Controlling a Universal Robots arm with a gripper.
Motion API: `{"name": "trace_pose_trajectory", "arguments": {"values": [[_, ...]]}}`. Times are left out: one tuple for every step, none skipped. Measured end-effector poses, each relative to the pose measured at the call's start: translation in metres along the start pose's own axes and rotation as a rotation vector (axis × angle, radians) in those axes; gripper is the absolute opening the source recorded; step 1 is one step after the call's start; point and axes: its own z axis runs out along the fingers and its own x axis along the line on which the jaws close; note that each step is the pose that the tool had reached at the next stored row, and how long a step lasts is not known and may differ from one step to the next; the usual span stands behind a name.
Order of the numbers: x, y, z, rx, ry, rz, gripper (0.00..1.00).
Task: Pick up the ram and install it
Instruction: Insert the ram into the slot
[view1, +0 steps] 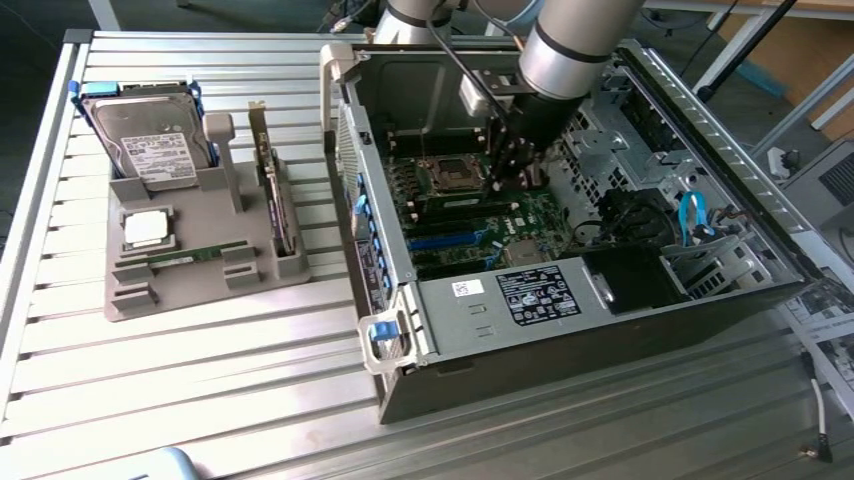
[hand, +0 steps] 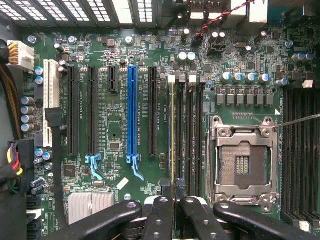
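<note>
Arm reaches down into the open computer case (view1: 400, 340), gripper (view1: 514, 172) low over the motherboard (view1: 501, 225), roughly at center of the case in the exterior view. In the wrist view the gripper (hand: 173, 202) is clenched on the ram (hand: 173, 130), seen edge-on as a thin strip pinched between the two black fingers (hand: 159, 212). The ram is lined up along the memory slots (hand: 189, 135), on the slot of that bank farthest from the empty CPU socket (hand: 243, 162), between the socket and the blue slot (hand: 132, 115). Cannot tell if it is seated or just above. Parts tray (view1: 200, 280) sits at 9 o'clock of the case, holding a hard drive (view1: 154, 140) at its 12 o'clock, a processor chip (view1: 147, 228) mid-tray and an expansion card (view1: 274, 190) upright at 3 o'clock.
</note>
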Motion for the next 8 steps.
{"name": "trace_pose_trajectory", "arguments": {"values": [[-0.0004, 0.0002, 0.0003, -0.0001, 0.0002, 0.000, 0.12], [-0.0009, 0.0006, 0.0008, 0.0000, 0.0001, 0.000, 0.12], [-0.0012, 0.0010, 0.0011, 0.0000, 0.0001, 0.000, 0.12], [-0.0011, 0.0011, 0.0012, -0.0001, 0.0005, 0.000, 0.12], [-0.0012, 0.0011, 0.0015, -0.0001, 0.0002, 0.000, 0.12], [-0.0012, 0.0011, 0.0019, 0.0000, 0.0002, 0.000, 0.12], [-0.0012, 0.0011, 0.0023, -0.0001, 0.0002, 0.000, 0.12], [-0.0012, 0.0011, 0.0027, -0.0001, 0.0002, 0.000, 0.12]]}}
